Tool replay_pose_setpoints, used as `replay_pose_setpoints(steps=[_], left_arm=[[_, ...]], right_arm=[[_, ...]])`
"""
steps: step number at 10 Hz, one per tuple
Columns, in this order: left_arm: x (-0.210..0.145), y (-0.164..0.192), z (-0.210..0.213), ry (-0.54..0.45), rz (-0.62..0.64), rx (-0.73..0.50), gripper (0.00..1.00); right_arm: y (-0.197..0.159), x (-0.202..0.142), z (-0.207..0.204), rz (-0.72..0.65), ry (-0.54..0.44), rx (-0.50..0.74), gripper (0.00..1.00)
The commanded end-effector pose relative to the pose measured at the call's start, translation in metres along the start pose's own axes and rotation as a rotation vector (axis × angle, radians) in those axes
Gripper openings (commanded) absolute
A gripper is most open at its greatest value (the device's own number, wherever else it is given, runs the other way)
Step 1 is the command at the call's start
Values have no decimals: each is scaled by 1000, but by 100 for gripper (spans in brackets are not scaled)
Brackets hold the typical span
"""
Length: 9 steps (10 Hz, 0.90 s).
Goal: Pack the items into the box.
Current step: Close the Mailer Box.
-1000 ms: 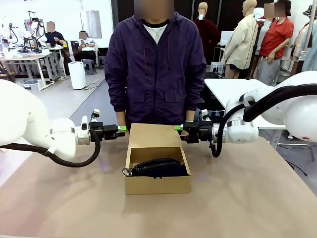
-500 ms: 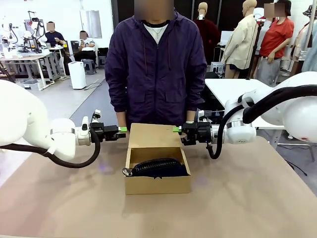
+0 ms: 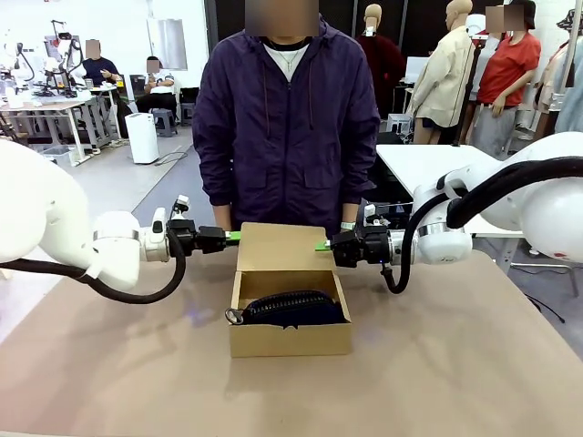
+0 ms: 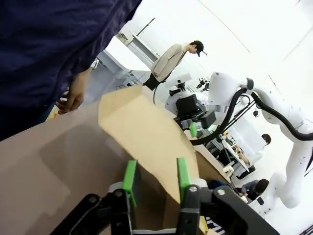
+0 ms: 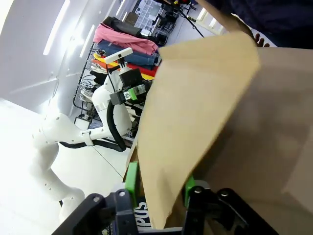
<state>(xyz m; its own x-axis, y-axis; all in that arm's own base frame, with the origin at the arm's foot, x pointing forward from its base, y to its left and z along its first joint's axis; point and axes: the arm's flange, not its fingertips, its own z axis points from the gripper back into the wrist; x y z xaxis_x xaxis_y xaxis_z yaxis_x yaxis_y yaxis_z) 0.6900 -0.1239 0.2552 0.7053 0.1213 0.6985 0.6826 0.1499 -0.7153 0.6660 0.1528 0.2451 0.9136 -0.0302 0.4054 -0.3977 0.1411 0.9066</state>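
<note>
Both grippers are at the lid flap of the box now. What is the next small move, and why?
Probably close both grippers fully on the side edges of the lid flap. The left gripper and right gripper each straddle an edge with pads apart, so the flap is not yet pinched. The pouch already lies in the box.

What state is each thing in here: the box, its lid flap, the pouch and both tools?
box: open, standing upright.
lid flap: raised, standing at the far side.
pouch: lying inside the box, pull loop at the box's left wall.
left tool: part-open, astride the lid flap's left edge, not visibly clamped.
right tool: part-open, astride the lid flap's right edge, not visibly clamped.
</note>
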Motion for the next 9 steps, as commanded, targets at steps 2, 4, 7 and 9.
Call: replay_pose_setpoints(steps=[2,4,7,9], left_arm=[[-7,-21,-2,35,-13,-82,14],[-6,-32,-7,58,-69,-97,14],[-9,-58,-4,65,-204,-61,14],[-15,-82,2,31,-380,-120,14]], right_arm=[[14,4,4,13,-5,13,23],[39,-2,11,95,-4,23,23],[57,-9,17,238,16,47,23],[56,-12,17,305,1,44,23]])
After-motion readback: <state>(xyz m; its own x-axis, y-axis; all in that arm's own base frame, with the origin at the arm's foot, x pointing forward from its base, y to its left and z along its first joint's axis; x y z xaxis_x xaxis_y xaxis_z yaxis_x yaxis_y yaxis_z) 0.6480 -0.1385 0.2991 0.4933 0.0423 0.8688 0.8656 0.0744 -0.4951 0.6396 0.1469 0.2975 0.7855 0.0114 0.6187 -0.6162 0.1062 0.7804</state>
